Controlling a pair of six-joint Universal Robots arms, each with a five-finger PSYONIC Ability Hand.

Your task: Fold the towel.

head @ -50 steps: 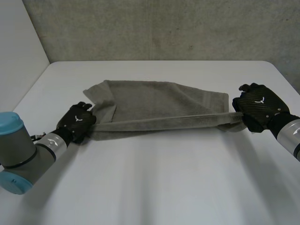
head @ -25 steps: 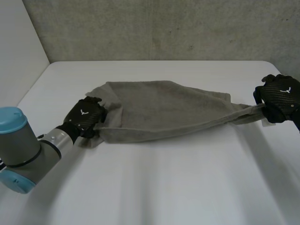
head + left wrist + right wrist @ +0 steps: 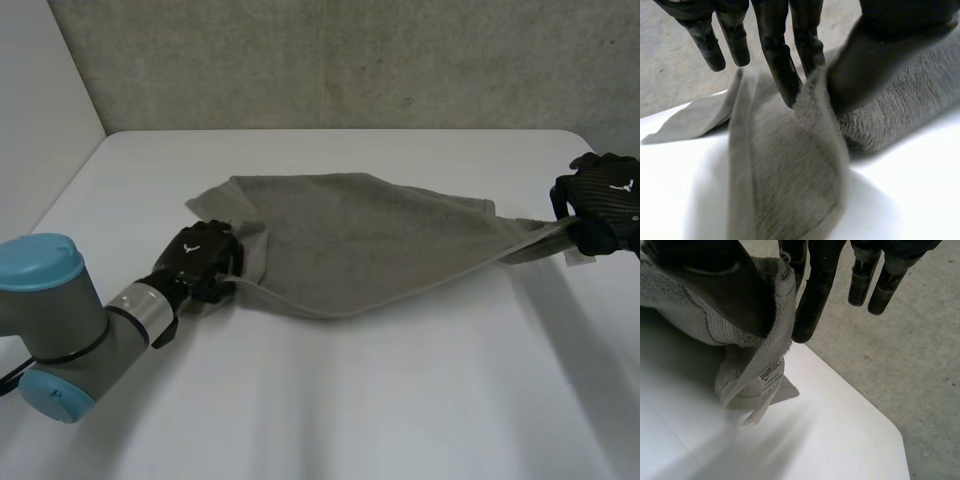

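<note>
Towel (image 3: 370,235): grey, spread across counter (image 3: 400,400), end corners hidden in my grips. My left hand (image 3: 200,262): low, fingers (image 3: 780,70) and thumb pinching left edge. My right hand (image 3: 600,200): partly cut off, pinching right corner.

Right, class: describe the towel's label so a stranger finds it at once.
Over the white table stretches a grey towel, one corner pinched by the right hand. At that corner hangs the label, its only white, printed scrap.
</note>
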